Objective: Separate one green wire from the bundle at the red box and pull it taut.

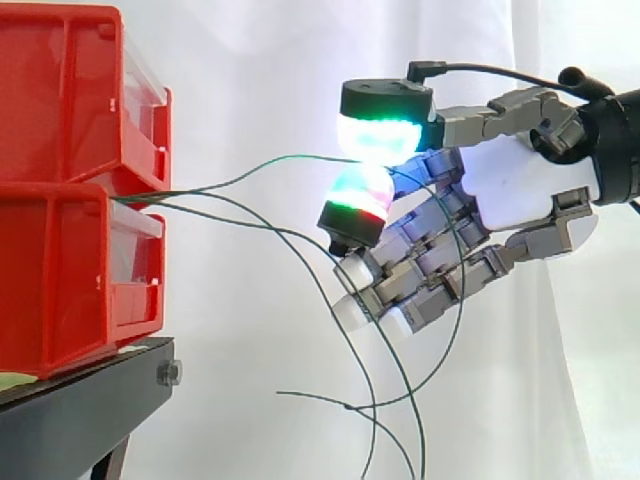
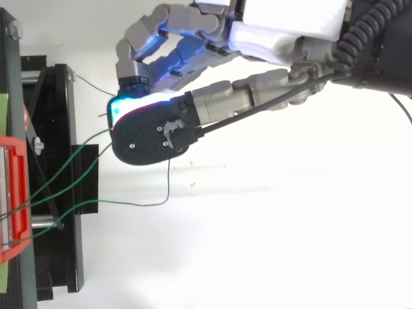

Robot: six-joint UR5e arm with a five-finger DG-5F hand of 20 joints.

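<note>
The robot hand (image 1: 510, 180) reached in from the right, level with the gap between two stacked red bins (image 1: 60, 280) that sat on a black stand (image 1: 80, 410). Its thumb pad (image 1: 380, 135), glowing green and white, was pressed down against a finger pad (image 1: 362, 195) lit green, white and red, and one green wire (image 1: 300, 157) was pinched between them. The other fingers were curled under the palm and held nothing.

The pinched wire ran from the seam between the bins up and across to the pads in a shallow bow (not quite a straight line). The other green wires (image 2: 129, 204) left the same seam, sagged away below the pinched one and hung down in front of the curled fingers, well apart from the pinch.

From above, the wires fanned out from the red bin at the left edge toward the thumb's black back. A white curtain (image 1: 250, 80) hung behind everything.
</note>
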